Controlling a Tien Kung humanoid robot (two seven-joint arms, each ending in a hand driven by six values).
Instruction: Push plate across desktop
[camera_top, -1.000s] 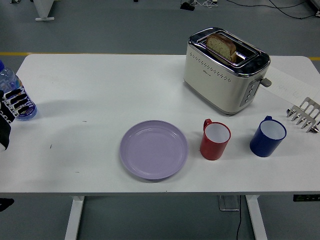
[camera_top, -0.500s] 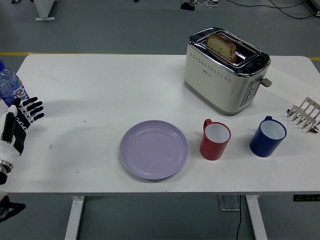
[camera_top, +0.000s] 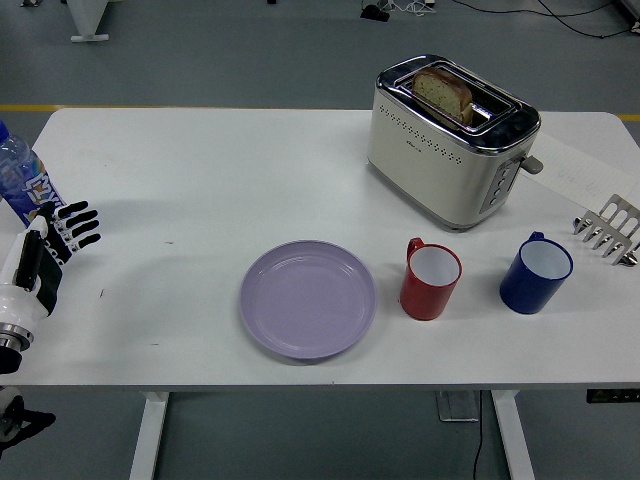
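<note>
A lilac plate (camera_top: 307, 299) lies flat on the white table (camera_top: 230, 180), near the front edge and a little left of centre. My left hand (camera_top: 62, 232) hovers at the table's far left, well to the left of the plate, with its black fingers spread and holding nothing. A wide strip of bare table separates the hand from the plate. My right hand does not show anywhere.
A red mug (camera_top: 430, 279) stands just right of the plate, a blue mug (camera_top: 536, 272) further right. Behind them sits a cream toaster (camera_top: 450, 140) with bread in it. A water bottle (camera_top: 20, 180) stands at the left edge, a metal rack (camera_top: 609, 231) at the right edge.
My left hand has moved in from the left edge, to the right and slightly forward over the table, uncovering the bottle. The plate and mugs have not moved.
</note>
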